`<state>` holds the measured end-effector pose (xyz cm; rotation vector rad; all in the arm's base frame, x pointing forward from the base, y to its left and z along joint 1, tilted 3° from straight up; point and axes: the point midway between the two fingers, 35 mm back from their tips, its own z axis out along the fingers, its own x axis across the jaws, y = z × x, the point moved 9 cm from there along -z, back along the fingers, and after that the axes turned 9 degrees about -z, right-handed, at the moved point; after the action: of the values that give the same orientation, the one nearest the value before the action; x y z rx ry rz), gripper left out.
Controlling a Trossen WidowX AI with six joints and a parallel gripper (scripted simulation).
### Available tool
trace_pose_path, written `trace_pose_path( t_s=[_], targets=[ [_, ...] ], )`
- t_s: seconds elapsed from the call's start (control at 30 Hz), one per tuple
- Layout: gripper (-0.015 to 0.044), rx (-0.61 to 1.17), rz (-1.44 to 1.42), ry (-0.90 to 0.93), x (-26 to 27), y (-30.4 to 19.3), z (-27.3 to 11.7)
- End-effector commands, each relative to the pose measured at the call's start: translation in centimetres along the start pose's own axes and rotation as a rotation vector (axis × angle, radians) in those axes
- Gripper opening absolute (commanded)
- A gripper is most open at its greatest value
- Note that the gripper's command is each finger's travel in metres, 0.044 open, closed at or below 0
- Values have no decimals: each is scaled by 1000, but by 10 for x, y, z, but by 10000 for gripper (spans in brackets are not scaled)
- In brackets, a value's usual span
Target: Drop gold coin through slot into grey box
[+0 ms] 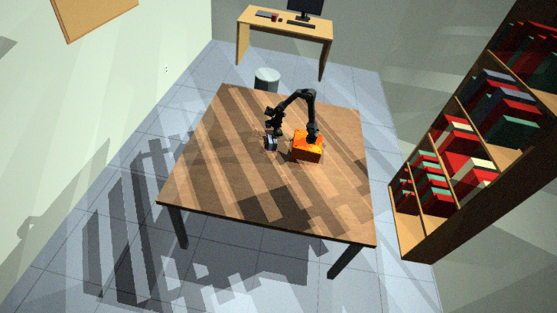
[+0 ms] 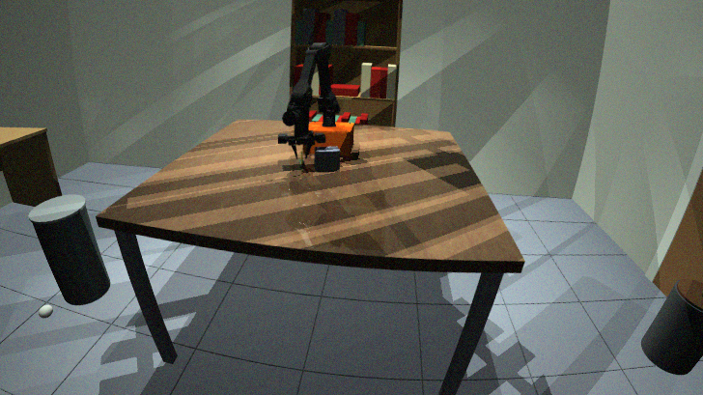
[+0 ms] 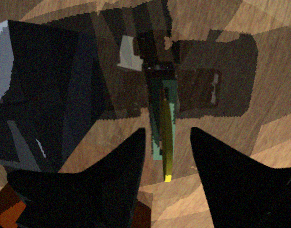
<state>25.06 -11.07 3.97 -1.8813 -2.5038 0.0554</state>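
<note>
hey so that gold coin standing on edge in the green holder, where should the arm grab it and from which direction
Take the coin by its upper half, above the green holder, coming straight down with one finger on each flat face. It stands upright and edge-on, so only the faces offer grip. In the wrist view the open tool already straddles its line, not yet touching. The grey box sits close on one side, so avoid a sideways approach.

Table top [image 1: 229, 177]: brown wood grain, crossed by light and dark bands of shadow. Arm [image 1: 306, 103]: black; base block [image 1: 306, 148]: bright orange. Box [image 2: 327, 158]: grey, darker on its shaded faces. Coin [image 3: 167, 129]: gold, edge-on, a bright yellow glint at its near tip; holder [image 3: 156, 112]: dark green. Gripper [image 3: 168, 162]: fingers black. Floor [image 1: 255, 251]: pale grey-blue tiles. Bookshelf [image 1: 484, 136]: brown, with red, green and grey books. Bin [image 1: 267, 78]: grey.
</note>
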Motion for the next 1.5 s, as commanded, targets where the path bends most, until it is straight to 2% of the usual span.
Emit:
trace_pose_path(
  t_s=[0.0,0.17,0.37,0.73,1.47],
  targets=[
    [161,7,-4,7,1,-2,9],
    [161,7,-4,7,2,-2,14],
    [3,7,-4,7,2,-2,14],
    [0,7,-4,7,2,-2,13],
    [0,6,-4,7,-2,2,-41]
  ],
)
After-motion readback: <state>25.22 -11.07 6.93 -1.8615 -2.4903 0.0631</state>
